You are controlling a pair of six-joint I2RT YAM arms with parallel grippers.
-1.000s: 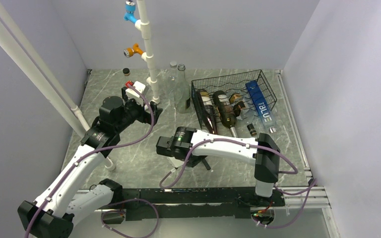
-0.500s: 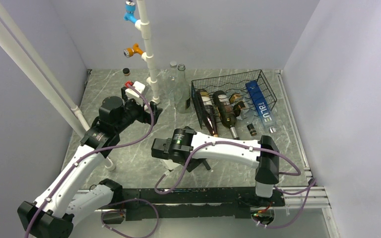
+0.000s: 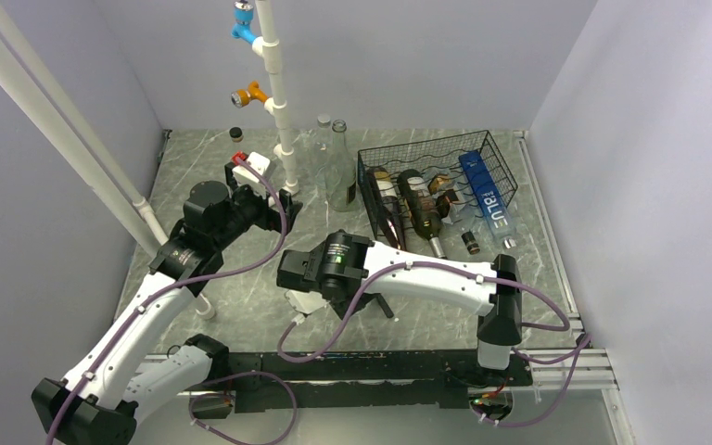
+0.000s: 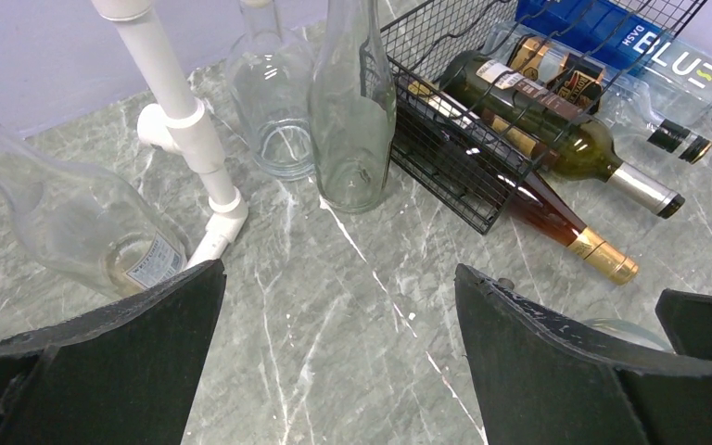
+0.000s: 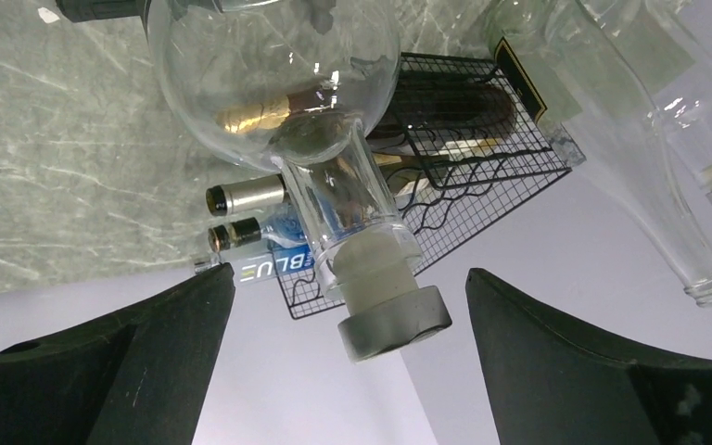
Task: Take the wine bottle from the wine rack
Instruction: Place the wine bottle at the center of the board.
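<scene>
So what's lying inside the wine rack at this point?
Inside the wine rack lie a gold-capped dark bottle, a silver-capped green bottle and a blue-labelled clear bottle. A fourth bottle between them is mostly hidden by mesh and neighbours.

grey marbled bench (image 3: 542, 246) carried it all. the black wire wine rack (image 3: 426, 153) sat at the back right, and the dark bottles (image 4: 519, 139) in it poked their necks out of its near side, over the marble. just left of the rack stood two clear bottles, a tall one (image 4: 352, 120) hard by the mesh and a wider one (image 4: 273, 102) behind it. a white pipe post (image 4: 190, 139) rose beside them, with a labelled clear bottle (image 4: 83, 232) further left. a round-bellied stoppered flask (image 5: 283, 74) stood in front of the rack.
</scene>
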